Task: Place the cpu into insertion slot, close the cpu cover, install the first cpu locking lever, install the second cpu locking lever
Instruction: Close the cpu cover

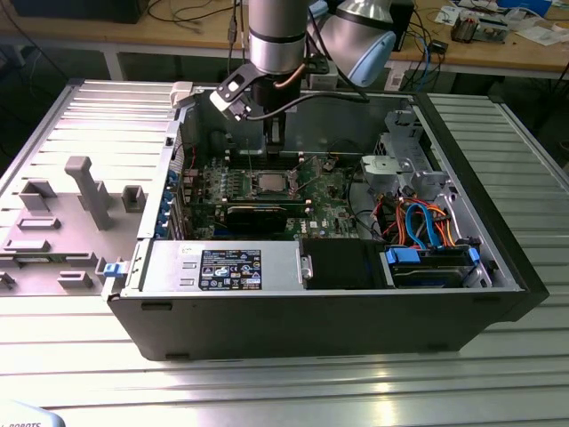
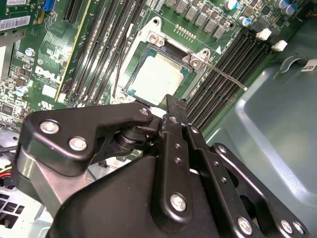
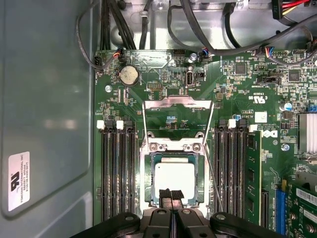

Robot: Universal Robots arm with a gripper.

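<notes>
Step in hand, by my judgement: seating the cpu [image 3: 174, 179]. It lies flat in the insertion slot [image 3: 147, 173], matte silvery top up. The gripper [image 3: 171, 195] hangs over the slot's edge, ribbed black pads pressed together, holding nothing. Beyond the slot the cpu cover [image 3: 177, 104], a thin bright frame, stands open. Closing it calls for a gentle, even push.

Open case [image 1: 356, 320] on counter [image 1: 267, 391]. Green board [image 3: 233, 99] carries memory slots [image 3: 119, 173] and coin cell [image 3: 129, 75]. Blue cables [image 1: 425, 222] run inside the case.
</notes>
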